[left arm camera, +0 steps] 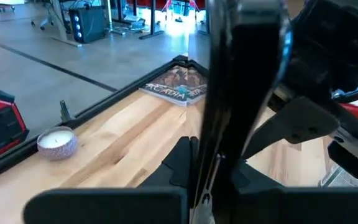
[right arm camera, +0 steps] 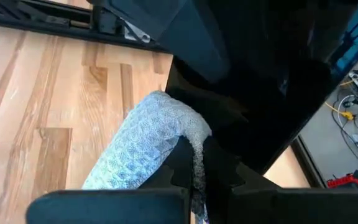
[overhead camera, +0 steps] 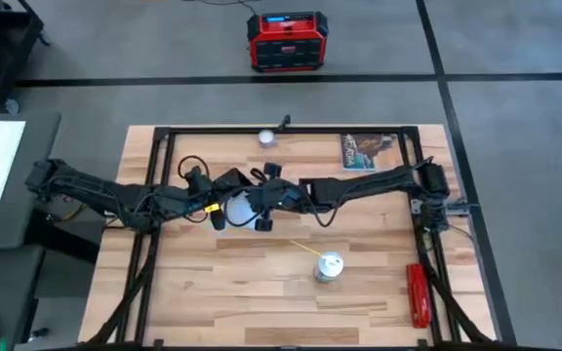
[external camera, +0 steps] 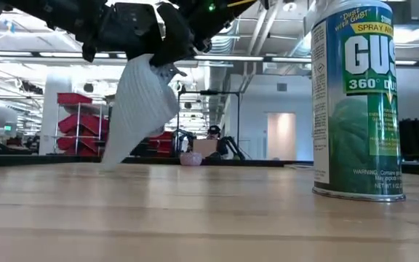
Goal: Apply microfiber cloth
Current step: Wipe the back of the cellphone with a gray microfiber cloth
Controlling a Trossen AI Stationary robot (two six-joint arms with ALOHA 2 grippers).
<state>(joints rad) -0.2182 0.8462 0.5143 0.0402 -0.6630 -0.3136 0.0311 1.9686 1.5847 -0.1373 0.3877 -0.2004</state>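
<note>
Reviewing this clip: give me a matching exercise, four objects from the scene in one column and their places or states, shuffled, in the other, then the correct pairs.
Things:
1. microfiber cloth
2. spray can
3. candle
4. picture card

Places or states:
A. flat near the table's far right corner
B. hanging above the tabletop, pinched in the right gripper
C. standing upright on the near part of the table
D. by the far edge, near the middle

Pairs: 1-B, 2-C, 3-D, 4-A
</note>
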